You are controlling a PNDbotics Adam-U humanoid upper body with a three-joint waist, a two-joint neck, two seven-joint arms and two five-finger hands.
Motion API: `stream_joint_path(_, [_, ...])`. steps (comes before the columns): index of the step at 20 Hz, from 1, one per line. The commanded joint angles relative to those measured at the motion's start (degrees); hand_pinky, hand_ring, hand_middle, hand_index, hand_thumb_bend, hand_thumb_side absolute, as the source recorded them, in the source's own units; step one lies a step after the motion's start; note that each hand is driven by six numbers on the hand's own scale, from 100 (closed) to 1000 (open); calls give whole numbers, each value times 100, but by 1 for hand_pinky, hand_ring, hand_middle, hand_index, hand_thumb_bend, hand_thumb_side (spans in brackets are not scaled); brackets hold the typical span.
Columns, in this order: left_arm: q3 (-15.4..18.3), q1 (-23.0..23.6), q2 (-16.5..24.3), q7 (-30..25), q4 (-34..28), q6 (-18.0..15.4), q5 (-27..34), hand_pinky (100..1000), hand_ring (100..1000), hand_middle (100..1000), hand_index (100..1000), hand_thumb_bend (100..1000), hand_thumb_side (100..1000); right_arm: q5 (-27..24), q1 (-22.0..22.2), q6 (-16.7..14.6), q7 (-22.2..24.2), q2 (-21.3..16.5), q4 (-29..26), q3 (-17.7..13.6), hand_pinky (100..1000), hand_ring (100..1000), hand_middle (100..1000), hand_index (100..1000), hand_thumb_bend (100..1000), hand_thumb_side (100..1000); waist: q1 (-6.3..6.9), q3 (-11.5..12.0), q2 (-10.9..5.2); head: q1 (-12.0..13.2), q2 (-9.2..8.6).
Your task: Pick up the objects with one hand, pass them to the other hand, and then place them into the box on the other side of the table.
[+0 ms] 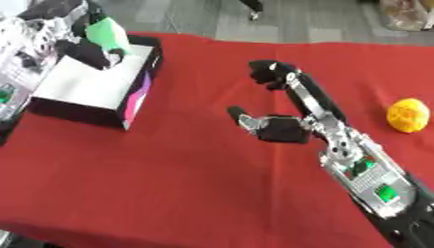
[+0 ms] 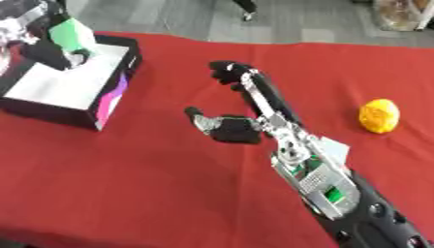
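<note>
The left hand (image 1: 89, 48) grasped a green object (image 1: 108, 33) above the box (image 1: 85, 85), while the right hand (image 1: 288, 104) hung released, the yellow object (image 1: 408, 115) well to its right.

Red surface (image 1: 195, 184), black robot hands, one green and one yellow thing.

The surface is a plain deep red cloth; the box (image 1: 89, 85) has black walls, a white inside and a pink-to-purple streak on its near corner; the left robot hand (image 1: 89, 51) is black, with a bright green object (image 1: 108, 33) in it; the right robot hand (image 1: 284, 123) is black with silver joints, its forearm silver with small green patches and a black lower casing; the ball (image 1: 408, 115) is yellow with an orange tinge; the floor (image 1: 297, 19) beyond is grey.
</note>
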Motion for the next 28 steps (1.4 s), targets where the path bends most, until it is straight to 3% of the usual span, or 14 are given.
stream_joint_path(1, [196,-167,150,244,328,-17,84,669,558,407,416,100,100,-94,-115,30,3,-124,-299,-120,814,806,746,859,401,305,-84,-31,55,214,-9])
stream_joint_path(12, [508,-253,-136,1316,1588,-325,477,682,560,421,440,100,160,-248,-180,-10,-26,-141,-597,-248,811,798,739,853,396,308,-244,-276,240,586,-9])
stream_joint_path(15, [575,-270,-172,1517,1797,-339,459,688,568,449,477,100,145,-284,-191,-55,-40,-136,-601,-264,811,797,738,852,393,308,-255,-287,248,711,-9])
stream_joint_path(17, [612,-276,-188,1629,1914,-335,447,702,583,482,533,102,186,-300,-187,-66,-43,-133,-601,-268,811,796,738,852,393,309,-256,-288,245,763,-9])
stream_joint_path(22, [642,-275,-199,1813,2106,-342,272,782,705,639,741,336,416,-328,-174,-73,-42,-126,-601,-271,810,793,736,850,391,310,-250,-294,231,783,-9])
stream_joint_path(25, [661,-283,-200,1833,2165,-314,106,824,772,726,820,448,518,-336,-166,-69,-44,-127,-601,-277,810,792,735,849,390,311,-245,-293,224,775,-9])
stream_joint_path(28, [662,-283,-186,1781,2188,-273,-76,841,791,742,833,526,568,-336,-153,-56,-48,-131,-601,-282,810,790,733,848,389,312,-239,-291,219,728,-9])
